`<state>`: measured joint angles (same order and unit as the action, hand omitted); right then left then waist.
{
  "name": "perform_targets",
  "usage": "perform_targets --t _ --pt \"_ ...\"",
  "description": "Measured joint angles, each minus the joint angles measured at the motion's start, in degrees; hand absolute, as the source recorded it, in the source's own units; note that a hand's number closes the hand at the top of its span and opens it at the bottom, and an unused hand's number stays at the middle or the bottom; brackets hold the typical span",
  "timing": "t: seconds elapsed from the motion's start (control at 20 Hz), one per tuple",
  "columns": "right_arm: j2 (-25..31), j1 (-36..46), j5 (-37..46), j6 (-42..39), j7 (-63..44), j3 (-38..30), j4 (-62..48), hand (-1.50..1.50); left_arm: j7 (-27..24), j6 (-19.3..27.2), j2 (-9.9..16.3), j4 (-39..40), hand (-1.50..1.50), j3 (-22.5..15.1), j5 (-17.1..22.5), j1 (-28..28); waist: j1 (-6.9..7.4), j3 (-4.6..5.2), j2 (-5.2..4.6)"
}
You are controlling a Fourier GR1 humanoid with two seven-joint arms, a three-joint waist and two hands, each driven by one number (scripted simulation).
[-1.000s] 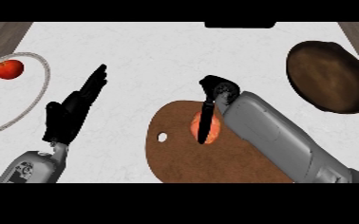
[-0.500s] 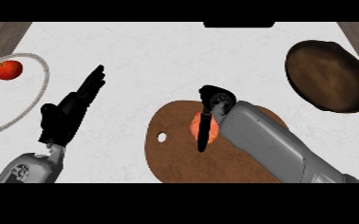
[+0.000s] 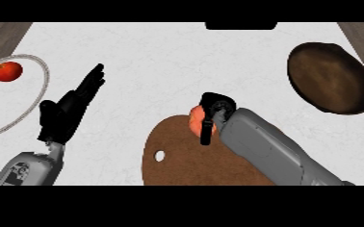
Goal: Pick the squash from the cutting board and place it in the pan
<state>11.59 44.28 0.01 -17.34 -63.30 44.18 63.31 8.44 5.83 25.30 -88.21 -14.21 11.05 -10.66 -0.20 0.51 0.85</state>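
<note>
The orange squash lies at the far edge of the brown cutting board, mostly hidden by my right hand. That hand's fingers curl down over the squash from the right side. The dark brown pan sits at the right, well apart from the hand. Left of the board, my left hand rests open with its fingers pointing up and away.
A round plate shows at the left edge, with a red tomato on it. A dark object sits at the counter's far edge. White counter lies between the board and the pan.
My right hand has closed in over the squash, and the squash now shows a little further up, at the board's far edge. The left hand has barely moved.
</note>
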Motion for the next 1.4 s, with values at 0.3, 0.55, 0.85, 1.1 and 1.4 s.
perform_targets --t 0.3,0.55,0.85,1.1,1.4 --pt "-0.02 -0.59 0.79 -1.32 0.64 -0.92 0.77 1.50 0.76 -0.13 -1.06 -1.52 0.00 0.16 -1.33 0.92 -0.02 -0.02 0.02" --pt "-0.06 -1.56 3.06 -1.50 0.56 -1.93 4.27 1.50 0.66 -0.72 -2.39 -0.40 0.00 1.03 -2.55 0.48 -0.08 -0.28 -0.38" --pt "2.36 -2.47 14.24 5.68 1.98 -1.45 11.57 1.50 1.97 -0.55 -2.63 -2.36 0.00 1.60 -2.89 1.74 -0.78 -0.46 -0.18" --pt "6.60 -3.40 27.79 14.94 2.09 -0.73 19.62 1.50 1.60 -0.21 -2.64 -2.25 0.00 2.00 -3.22 3.04 -1.96 -0.49 0.26" --pt "10.12 -2.73 43.42 18.79 -0.16 -1.21 30.33 1.50 1.33 -0.19 -2.92 -1.81 0.00 2.20 -3.73 3.01 -2.22 -0.48 0.23"
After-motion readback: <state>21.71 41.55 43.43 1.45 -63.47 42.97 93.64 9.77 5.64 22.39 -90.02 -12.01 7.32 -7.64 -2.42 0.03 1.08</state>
